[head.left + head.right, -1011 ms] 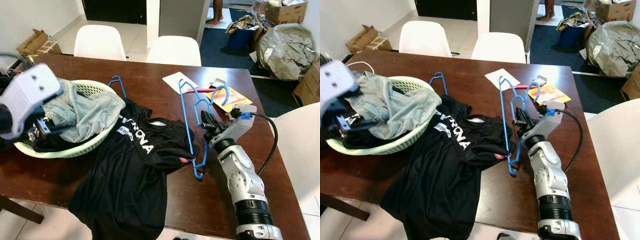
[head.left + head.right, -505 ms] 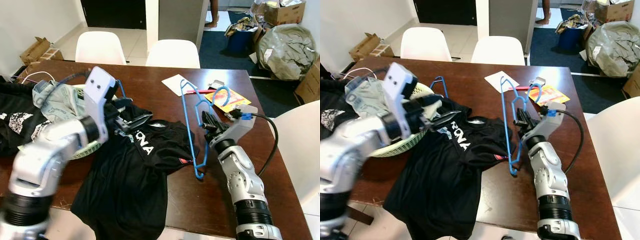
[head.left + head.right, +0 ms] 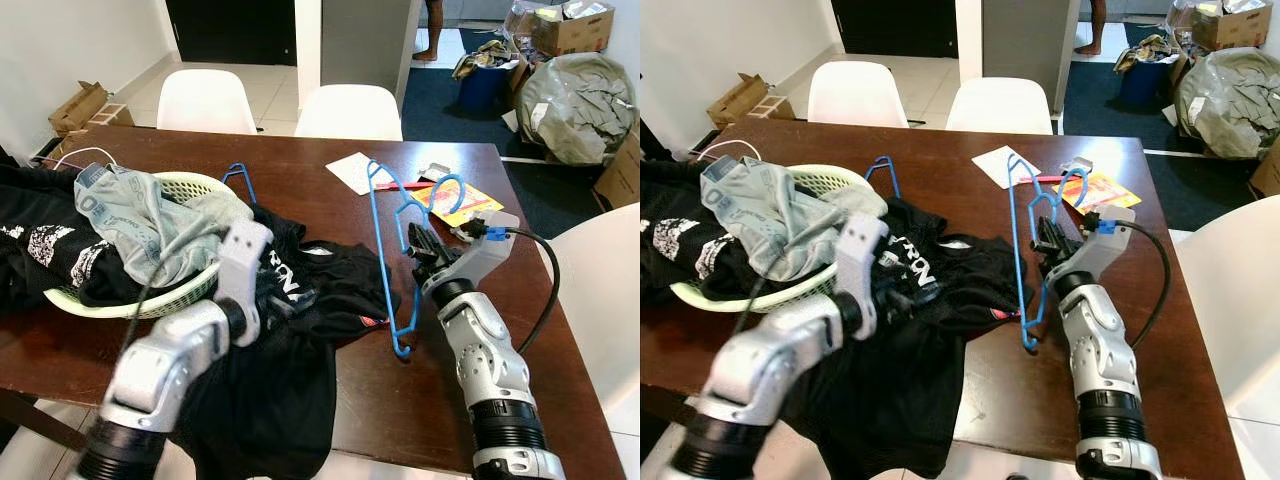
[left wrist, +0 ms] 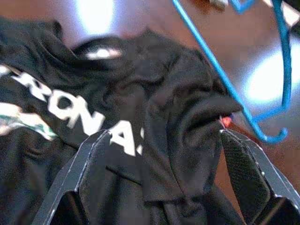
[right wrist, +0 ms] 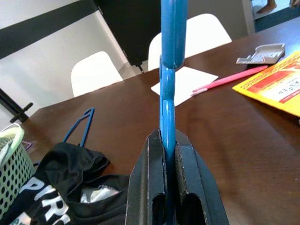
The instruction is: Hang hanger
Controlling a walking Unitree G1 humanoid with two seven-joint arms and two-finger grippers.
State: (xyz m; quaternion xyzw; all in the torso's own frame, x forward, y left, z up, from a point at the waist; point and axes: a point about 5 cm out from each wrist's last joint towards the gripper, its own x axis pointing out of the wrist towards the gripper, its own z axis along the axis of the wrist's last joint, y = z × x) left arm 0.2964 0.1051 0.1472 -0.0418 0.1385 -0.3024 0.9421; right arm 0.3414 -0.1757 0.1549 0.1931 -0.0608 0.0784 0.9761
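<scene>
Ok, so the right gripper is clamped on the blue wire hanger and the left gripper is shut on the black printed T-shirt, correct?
Not quite. The right gripper is clamped on the blue wire hanger, but the left gripper is open: in the left wrist view its fingers stand wide apart above the black printed T-shirt.

2 blue wire hangers: one upright at centre-right [image 3: 385, 255], a 2nd [image 3: 238, 178] lying flat at upper-centre-left behind the basket. 1 pale green plastic laundry basket [image 3: 196, 290], left. 1 black T-shirt w/ white lettering [image 3: 300, 300], centre. 1 grey garment [image 3: 150, 220] heaped in the basket. 3 white moulded chairs: 2 at top [image 3: 205, 100] [image 3: 350, 108], 1 at right edge [image 3: 598, 300]. 1 dark brown wooden table [image 3: 420, 400]. 1 white paper sheet [image 3: 352, 170], 1 yellow-orange packet [image 3: 462, 198], 1 pink pen [image 5: 234, 77], upper right. At least 3 cardboard boxes: upper left [image 3: 78, 105], top right [image 3: 572, 22], right edge.
</scene>
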